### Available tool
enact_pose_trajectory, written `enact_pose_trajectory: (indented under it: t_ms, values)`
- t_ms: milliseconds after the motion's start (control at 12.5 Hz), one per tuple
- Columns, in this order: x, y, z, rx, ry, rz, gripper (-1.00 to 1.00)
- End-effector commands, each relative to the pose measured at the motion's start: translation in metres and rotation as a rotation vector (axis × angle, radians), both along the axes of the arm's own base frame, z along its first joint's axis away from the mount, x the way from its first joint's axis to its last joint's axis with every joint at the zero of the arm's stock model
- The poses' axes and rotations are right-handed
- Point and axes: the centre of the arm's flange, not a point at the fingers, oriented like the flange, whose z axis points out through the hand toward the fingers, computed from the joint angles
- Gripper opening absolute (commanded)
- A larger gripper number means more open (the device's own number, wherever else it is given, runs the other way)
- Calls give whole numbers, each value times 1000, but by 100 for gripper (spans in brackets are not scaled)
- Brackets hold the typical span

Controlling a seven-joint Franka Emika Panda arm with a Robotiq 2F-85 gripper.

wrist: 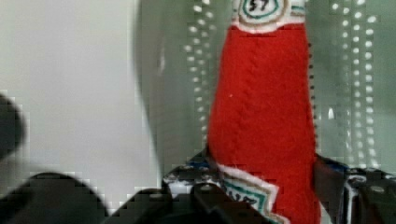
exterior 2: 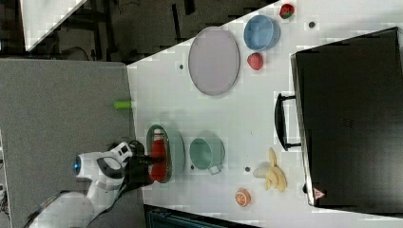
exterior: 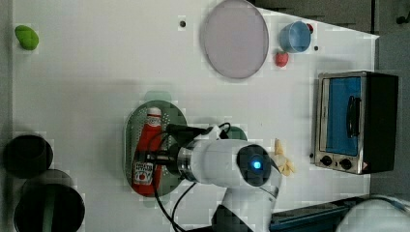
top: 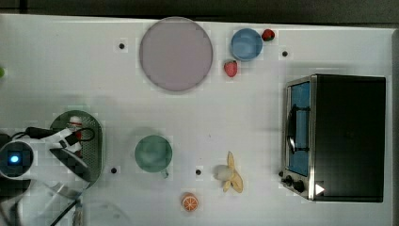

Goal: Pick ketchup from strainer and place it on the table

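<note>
Ketchup [exterior: 146, 150] lies in strainer [exterior: 167, 112] on white holed table [exterior: 96, 82]

The ketchup [exterior: 147, 149] is showing red with a white cap and label; the strainer [exterior: 169, 110] is looking pale green and perforated; the surface [exterior: 96, 72] is appearing white, dotted with dark holes.

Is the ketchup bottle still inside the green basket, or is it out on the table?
Inside. The ketchup lies flat on its side in the strainer, whose rim surrounds it.
</note>
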Motion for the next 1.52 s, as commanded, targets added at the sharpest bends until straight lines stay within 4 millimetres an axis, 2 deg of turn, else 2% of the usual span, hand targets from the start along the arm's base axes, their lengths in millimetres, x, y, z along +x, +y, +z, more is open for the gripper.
enact_pose_trajectory:
  t_ms: [80,240,400,720,1040,1280,1520]
  values:
    - [2,16,85,29,-8,-49,13]
    - [13,12,120,11,39,0,13]
    - [34,-1,151,-13,55,55,13]
    - [89,-50,202,-34,37,34,13]
    - [141,-126,235,-39,-5,-14,13]
    - [161,-195,236,-87,28,-45,13]
    - [171,-264,234,-195,48,-40,13]
